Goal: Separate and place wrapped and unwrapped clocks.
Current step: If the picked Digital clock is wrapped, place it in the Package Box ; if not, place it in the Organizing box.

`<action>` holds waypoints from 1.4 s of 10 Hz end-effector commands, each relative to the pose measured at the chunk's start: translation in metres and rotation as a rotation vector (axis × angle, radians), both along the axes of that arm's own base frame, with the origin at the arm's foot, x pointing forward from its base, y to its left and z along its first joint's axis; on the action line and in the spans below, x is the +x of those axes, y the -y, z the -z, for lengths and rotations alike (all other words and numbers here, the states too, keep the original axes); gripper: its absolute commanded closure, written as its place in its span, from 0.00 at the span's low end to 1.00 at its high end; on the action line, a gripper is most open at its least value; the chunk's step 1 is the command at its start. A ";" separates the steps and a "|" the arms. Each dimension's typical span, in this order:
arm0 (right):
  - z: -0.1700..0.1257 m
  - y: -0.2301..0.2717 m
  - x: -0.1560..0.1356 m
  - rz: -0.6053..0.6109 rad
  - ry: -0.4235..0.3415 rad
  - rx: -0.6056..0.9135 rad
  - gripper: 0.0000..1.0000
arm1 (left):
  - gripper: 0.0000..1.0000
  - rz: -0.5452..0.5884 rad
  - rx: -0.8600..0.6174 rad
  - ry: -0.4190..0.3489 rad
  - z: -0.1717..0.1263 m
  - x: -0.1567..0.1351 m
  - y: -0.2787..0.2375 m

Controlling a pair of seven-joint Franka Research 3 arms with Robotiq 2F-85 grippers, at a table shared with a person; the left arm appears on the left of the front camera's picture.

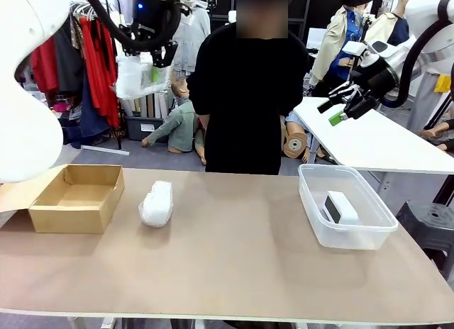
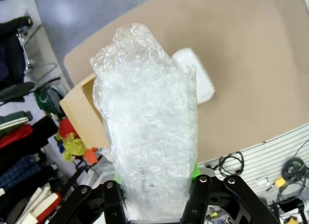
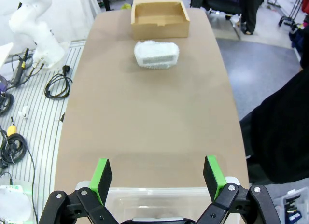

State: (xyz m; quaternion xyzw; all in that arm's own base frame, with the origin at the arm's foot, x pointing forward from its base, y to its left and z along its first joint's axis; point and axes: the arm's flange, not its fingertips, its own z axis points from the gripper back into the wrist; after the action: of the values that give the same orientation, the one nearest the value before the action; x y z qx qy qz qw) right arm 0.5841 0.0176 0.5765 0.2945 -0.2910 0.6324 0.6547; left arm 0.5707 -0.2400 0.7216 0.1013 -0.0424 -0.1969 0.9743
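- The left gripper (image 1: 151,65) is hanging high above the table's left side, with its jaws pinching an oblong bundle in crinkly white bubble wrap (image 1: 137,78).
- In the left wrist view, that held wrapped bundle (image 2: 145,122) is standing up between the green pads (image 2: 194,172) of the left gripper (image 2: 155,176), which are pressing into its lower end.
- A second oblong white bubble-wrapped bundle (image 1: 157,203) is lying on the light brown tabletop (image 1: 241,272), just beside the open, shallow brown cardboard box (image 1: 67,219) and to its right.
- From the right wrist, this second bundle (image 3: 156,54) is sitting a little in front of the cardboard box (image 3: 159,27), apart from it.
- The left wrist view is also showing the second bundle (image 2: 202,79) peeking out from behind the held one, with the cardboard box (image 2: 86,119) to the left.
- A bare white rounded-rectangular digital clock with a dark screen (image 1: 341,207) is lying inside the clear rectangular plastic bin (image 1: 347,238) on the table's right side.
- The right gripper (image 1: 333,110) is hovering in the air above and behind the bin, with its jaws spread wide and gripping nothing.
- In its own view, the right gripper (image 3: 157,172) is pointing down over the near edge of the clear bin (image 3: 159,202).
- A person in a black top (image 1: 245,95) is standing at the far side of the table.
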 end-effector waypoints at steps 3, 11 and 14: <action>-0.001 0.000 -0.001 -0.002 0.001 0.000 0.00 | 1.00 0.018 0.032 -0.250 0.176 -0.139 -0.081; -0.001 0.000 -0.001 -0.002 0.001 0.000 0.00 | 1.00 -0.400 -0.062 -0.012 0.200 -0.120 -0.100; -0.001 0.000 -0.001 -0.002 0.001 0.000 0.00 | 1.00 -0.411 -0.093 -0.037 0.193 -0.104 -0.105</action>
State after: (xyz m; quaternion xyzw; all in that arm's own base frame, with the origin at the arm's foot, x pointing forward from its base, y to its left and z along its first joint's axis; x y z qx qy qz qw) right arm 0.5842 0.0177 0.5764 0.2948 -0.2908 0.6325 0.6546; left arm 0.4637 -0.1327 0.5204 0.0561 -0.0327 0.0370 0.9972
